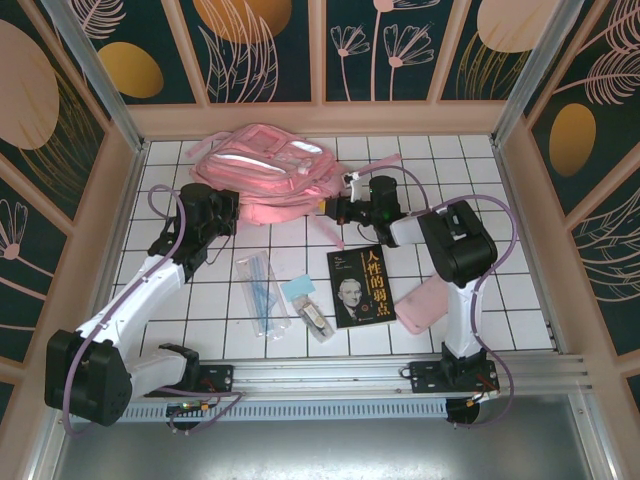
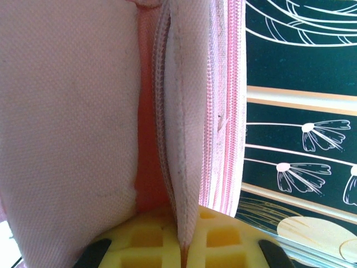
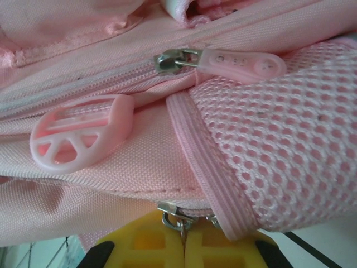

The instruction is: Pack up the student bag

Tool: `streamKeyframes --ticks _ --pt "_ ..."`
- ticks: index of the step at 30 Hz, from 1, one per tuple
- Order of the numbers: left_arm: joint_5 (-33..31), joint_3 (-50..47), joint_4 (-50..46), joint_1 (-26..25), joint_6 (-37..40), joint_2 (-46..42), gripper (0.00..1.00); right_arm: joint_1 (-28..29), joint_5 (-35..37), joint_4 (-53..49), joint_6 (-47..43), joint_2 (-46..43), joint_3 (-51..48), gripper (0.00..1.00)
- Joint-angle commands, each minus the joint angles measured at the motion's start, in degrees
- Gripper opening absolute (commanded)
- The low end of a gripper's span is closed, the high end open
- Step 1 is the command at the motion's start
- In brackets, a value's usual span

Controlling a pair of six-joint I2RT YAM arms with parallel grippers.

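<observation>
The student bag (image 1: pixel 262 165), a large pink backpack, lies at the back middle of the tiled table. My left gripper (image 1: pixel 222 215) sits at the bag's near left edge. In the left wrist view its yellow pads (image 2: pixel 139 245) are shut on a fold of the bag's pink fabric (image 2: pixel 187 167) beside a zipper track. My right gripper (image 1: pixel 335 208) is at the bag's near right corner. In the right wrist view it (image 3: pixel 184 245) is shut on a metal zipper slider (image 3: pixel 177 219) under the mesh side pocket (image 3: pixel 279 145).
A dark book (image 1: pixel 359 287) lies in front of the bag, with a flat pink pouch (image 1: pixel 425 303) to its right. A clear pencil pouch (image 1: pixel 260 290) and a small blue-topped packet (image 1: pixel 305 300) lie to the book's left. Dark green patterned walls enclose the table at the back and sides.
</observation>
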Motion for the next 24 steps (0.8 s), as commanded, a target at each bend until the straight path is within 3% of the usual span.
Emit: streamKeyframes --ticks 1,8,16,20,24 --pt "-1.2 -1.3 8.2 -0.8 3.2 -0.8 0.00 -0.7 -0.3 -2.8 0.5 -5.0 -0.1 0.00" --pt "-4.7 -7.6 17.5 -3.9 6.8 5.9 0.00 1.3 -1.6 -23.9 -2.6 -13.3 2.3 0.00" --pt "-6.4 -4.8 19.9 -6.9 10.7 11.3 0.00 6.9 0.1 -45.0 -11.1 -14.7 9.8 0.00" --pt "-12.9 -2.9 18.1 -6.9 14.8 11.3 0.00 6.9 3.0 -50.2 -13.0 -17.6 8.2 0.00" --pt "-8.3 -3.4 23.6 -7.1 11.3 15.2 0.00 9.3 0.8 -51.6 -12.4 -16.1 11.4 0.00"
